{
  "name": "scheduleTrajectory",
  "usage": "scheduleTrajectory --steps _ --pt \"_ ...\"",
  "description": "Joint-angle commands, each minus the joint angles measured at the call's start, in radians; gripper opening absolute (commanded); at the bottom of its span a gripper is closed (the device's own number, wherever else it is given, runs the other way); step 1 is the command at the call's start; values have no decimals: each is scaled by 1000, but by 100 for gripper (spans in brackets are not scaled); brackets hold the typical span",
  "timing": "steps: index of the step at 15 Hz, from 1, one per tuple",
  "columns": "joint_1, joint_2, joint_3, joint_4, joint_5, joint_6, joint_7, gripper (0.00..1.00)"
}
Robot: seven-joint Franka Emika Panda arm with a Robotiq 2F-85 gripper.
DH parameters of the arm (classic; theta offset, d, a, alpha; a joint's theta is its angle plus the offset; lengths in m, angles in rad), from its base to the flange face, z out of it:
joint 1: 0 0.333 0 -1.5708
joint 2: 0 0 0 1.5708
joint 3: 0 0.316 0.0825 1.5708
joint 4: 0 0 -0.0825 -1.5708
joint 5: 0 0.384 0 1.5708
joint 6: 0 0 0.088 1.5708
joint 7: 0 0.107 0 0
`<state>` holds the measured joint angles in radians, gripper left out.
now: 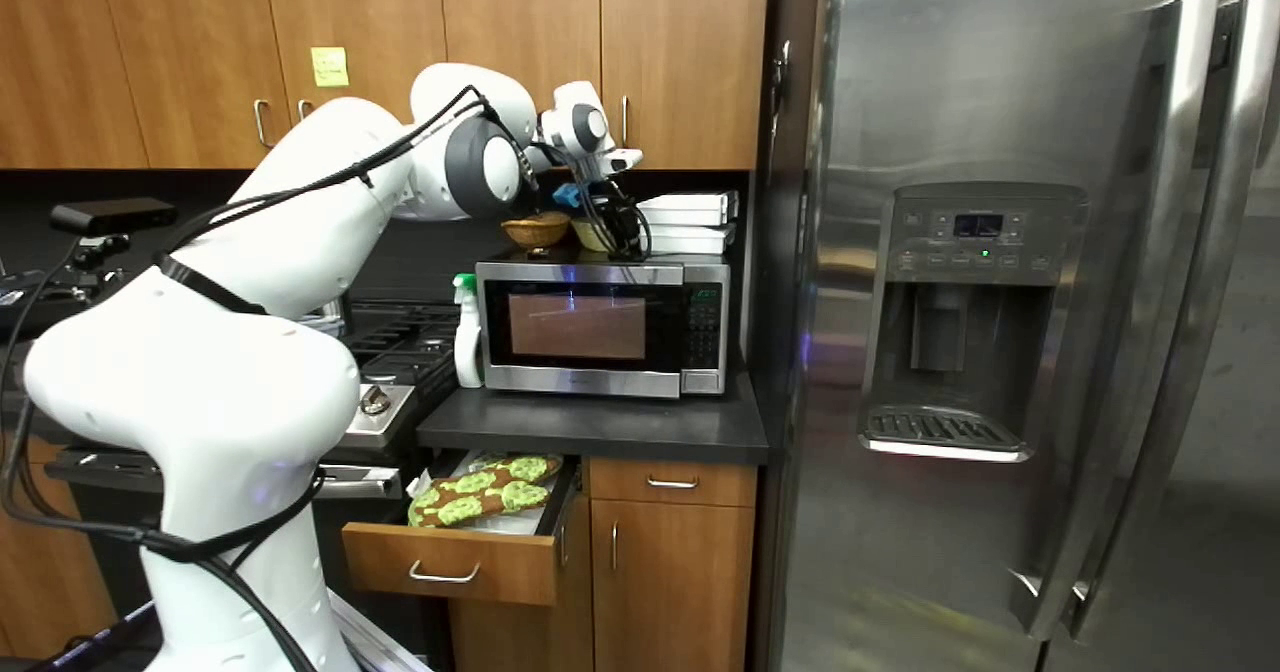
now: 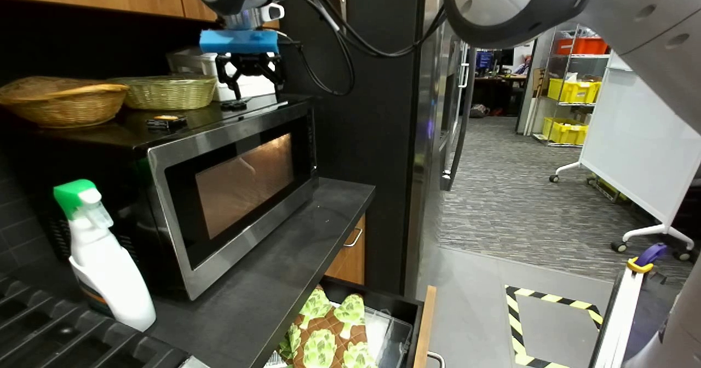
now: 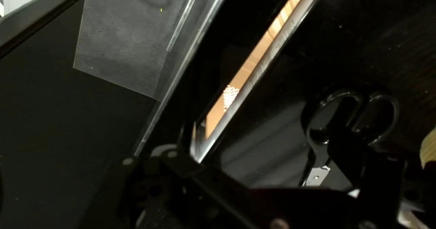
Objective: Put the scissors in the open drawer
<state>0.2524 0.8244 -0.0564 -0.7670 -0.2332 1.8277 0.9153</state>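
Observation:
The scissors have black handles [image 3: 347, 116] and a bit of silver blade in the wrist view; the rest is hidden behind the gripper. They lie on top of the microwave [image 1: 600, 382]. In an exterior view the dark scissors [image 2: 234, 105] show just under the fingers. My gripper [image 2: 257, 91] points down with its fingers apart, just above the microwave top, holding nothing visible. It also shows in the wrist view [image 3: 289, 145] and, partly behind cables, in an exterior view [image 1: 620, 227]. The open drawer [image 1: 450, 564] is pulled out below the counter; its front edge also shows [image 2: 425, 327].
Brown and green quilted mitts [image 1: 480, 492] and a clear tray [image 2: 397, 332] lie in the drawer. Wicker baskets [image 2: 65, 102], white boxes [image 1: 688, 222] and a small black item [image 2: 166, 122] are on the microwave. A spray bottle [image 2: 109, 269] stands beside it on the counter [image 1: 600, 432].

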Motion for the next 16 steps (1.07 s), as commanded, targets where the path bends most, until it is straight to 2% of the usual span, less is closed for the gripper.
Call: scheduleTrajectory --steps 1,16 --pt "4 25 -1 52 -2 -30 -11 100" --pt "13 40 -10 89 -16 -69 -4 100"
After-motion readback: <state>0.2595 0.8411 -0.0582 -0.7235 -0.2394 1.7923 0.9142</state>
